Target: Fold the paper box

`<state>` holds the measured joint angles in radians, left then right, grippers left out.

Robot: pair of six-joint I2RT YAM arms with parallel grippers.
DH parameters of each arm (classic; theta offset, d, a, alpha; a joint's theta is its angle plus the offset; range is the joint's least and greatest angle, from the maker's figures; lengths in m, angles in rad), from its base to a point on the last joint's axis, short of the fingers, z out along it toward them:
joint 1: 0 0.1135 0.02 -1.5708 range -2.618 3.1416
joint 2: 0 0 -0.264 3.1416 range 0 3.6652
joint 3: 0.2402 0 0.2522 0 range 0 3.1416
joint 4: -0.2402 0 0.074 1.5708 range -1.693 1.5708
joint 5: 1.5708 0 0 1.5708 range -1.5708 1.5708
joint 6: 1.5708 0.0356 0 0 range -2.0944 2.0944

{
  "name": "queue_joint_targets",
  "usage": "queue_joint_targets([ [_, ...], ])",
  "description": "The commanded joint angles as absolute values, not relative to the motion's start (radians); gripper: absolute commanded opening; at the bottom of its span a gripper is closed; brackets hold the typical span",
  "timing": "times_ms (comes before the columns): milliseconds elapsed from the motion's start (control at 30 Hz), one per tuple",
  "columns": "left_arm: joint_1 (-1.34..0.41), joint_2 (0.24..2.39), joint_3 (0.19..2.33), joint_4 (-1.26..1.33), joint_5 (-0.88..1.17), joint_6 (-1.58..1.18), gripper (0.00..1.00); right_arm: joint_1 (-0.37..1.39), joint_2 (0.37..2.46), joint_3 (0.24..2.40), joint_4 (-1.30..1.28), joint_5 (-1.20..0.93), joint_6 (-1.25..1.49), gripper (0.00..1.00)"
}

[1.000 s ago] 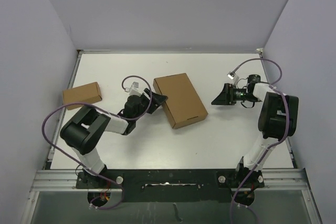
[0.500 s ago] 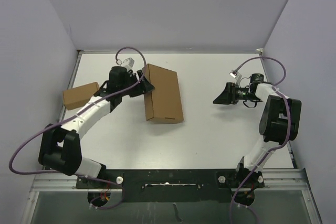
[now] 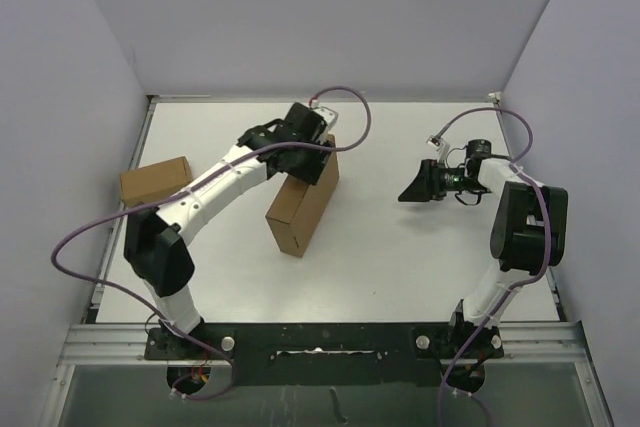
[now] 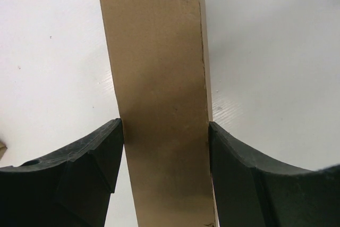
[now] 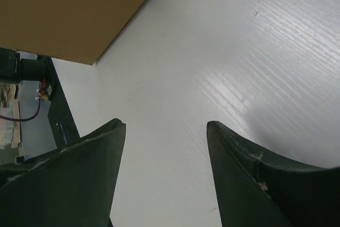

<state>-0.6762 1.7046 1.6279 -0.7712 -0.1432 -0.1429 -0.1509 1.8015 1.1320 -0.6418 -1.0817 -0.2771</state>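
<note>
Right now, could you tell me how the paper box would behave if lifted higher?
Probably stiff: the paper box shows flat faces while the left fingers pinch its thin side. Likely light for its size, since one grip holds it on edge. Released so, it may tip flat.

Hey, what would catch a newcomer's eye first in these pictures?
The paper box stands out first, tipped up on edge left of centre and clamped by the left gripper. Off to the right, the right gripper hangs open, apart from it. A smaller cardboard box lies at the left edge of the table.
</note>
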Motion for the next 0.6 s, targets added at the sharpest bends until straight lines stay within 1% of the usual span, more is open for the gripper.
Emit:
queue_joint_targets([
  [0,-0.769,1.84,1.78,-0.911,-0.328,-0.06,0.47,-0.153,1.797,1.134,-0.639,-1.09,-0.275,0.63],
  [67,-0.806,1.884,1.83,-0.932,-0.328,-0.06,0.51,-0.153,1.8,1.132,-0.637,-1.088,-0.273,0.63],
  [100,-0.83,1.908,1.853,-0.94,-0.323,-0.061,0.56,-0.153,1.802,1.132,-0.635,-1.088,-0.272,0.63],
  [133,-0.857,1.934,1.888,-0.95,-0.307,-0.066,0.64,-0.153,1.804,1.131,-0.635,-1.088,-0.271,0.63],
  [200,-0.879,1.949,1.922,-0.958,-0.292,-0.072,0.71,-0.153,1.805,1.131,-0.636,-1.089,-0.272,0.63],
  [367,-0.911,1.929,1.922,-0.898,-0.172,-0.128,0.82,-0.153,1.807,1.131,-0.635,-1.087,-0.272,0.63],
  [467,-0.911,1.881,1.876,-0.807,-0.06,-0.173,0.9,-0.153,1.808,1.131,-0.635,-1.086,-0.273,0.63],
  [567,-0.912,1.823,1.818,-0.708,0.047,-0.22,0.96,-0.153,1.807,1.133,-0.639,-1.084,-0.275,0.63],
])
